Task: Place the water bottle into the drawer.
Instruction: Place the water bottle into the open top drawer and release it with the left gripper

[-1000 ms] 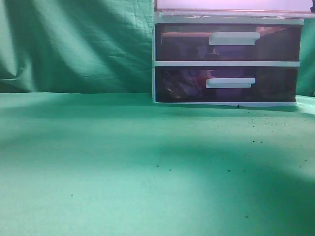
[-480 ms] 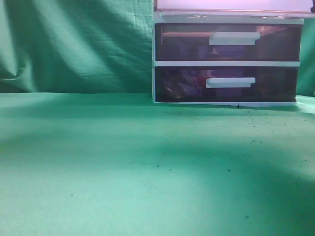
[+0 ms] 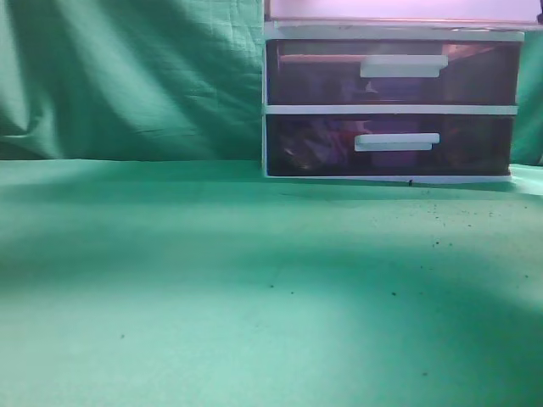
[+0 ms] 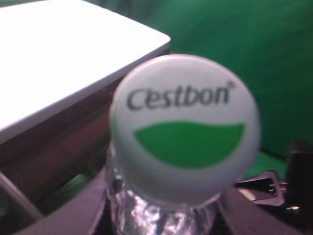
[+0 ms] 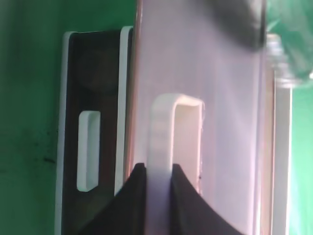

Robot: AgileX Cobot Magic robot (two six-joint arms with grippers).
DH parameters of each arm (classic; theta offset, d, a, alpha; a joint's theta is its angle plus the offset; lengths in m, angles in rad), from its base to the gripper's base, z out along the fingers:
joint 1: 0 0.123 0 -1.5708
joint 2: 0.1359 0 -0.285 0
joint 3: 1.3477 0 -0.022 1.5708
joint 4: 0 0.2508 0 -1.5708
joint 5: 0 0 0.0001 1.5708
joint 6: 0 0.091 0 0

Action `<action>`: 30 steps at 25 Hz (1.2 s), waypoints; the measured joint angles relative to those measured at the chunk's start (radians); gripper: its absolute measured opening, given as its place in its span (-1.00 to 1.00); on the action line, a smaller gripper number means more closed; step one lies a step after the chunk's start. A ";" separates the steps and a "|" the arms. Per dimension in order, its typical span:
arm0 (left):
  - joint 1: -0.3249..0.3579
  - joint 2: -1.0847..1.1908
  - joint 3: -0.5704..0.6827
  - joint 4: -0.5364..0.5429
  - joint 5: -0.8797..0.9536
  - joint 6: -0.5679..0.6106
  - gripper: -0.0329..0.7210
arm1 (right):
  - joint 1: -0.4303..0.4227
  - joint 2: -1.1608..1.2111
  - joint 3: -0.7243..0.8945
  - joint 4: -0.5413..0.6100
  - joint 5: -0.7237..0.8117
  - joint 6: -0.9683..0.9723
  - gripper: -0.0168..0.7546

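Observation:
My left gripper (image 4: 161, 218) is shut on the water bottle (image 4: 183, 127), a clear bottle whose white cap with a green mark and "Cestbon" lettering fills the left wrist view. It hangs beside the cabinet's white top (image 4: 58, 63), with reddish plastic of the drawer (image 4: 58, 152) below. My right gripper (image 5: 159, 174) is shut on the white bar handle (image 5: 171, 132) of the drawer (image 5: 230, 122), whose front looks pale pink. In the exterior view only the drawer's lower edge (image 3: 399, 10) shows at the top; both grippers and the bottle are out of that view.
The white-framed cabinet (image 3: 390, 109) stands at the back right on a green cloth (image 3: 212, 288). Its two darker purple drawers, the middle one (image 3: 484, 72) and the bottom one (image 3: 484, 146), are closed. A green curtain (image 3: 127, 76) hangs behind.

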 joint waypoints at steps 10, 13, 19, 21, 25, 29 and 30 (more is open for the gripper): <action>-0.006 0.082 -0.013 0.212 -0.018 -0.126 -0.25 | 0.001 -0.002 0.000 0.000 -0.005 0.002 -0.75; -0.008 0.082 -0.013 0.195 -0.018 -0.126 -0.10 | 0.001 -0.002 0.000 0.000 -0.005 0.002 -0.75; -0.006 0.089 -0.013 -0.046 -0.031 -0.041 0.80 | 0.001 -0.002 0.000 0.000 -0.005 0.002 -0.75; -0.012 0.097 -0.013 -0.122 -0.047 0.035 0.79 | 0.001 -0.002 0.000 0.000 -0.005 0.002 -0.75; -0.060 0.140 -0.013 -0.327 -0.082 0.278 0.79 | 0.001 -0.002 0.000 0.000 -0.005 0.011 -0.75; -0.129 0.202 -0.022 -0.619 -0.126 0.655 0.79 | 0.001 -0.002 0.002 -0.008 -0.002 0.035 -0.75; -0.147 0.221 -0.036 -0.651 -0.134 0.741 0.79 | 0.001 -0.002 0.002 -0.010 -0.001 0.037 -0.75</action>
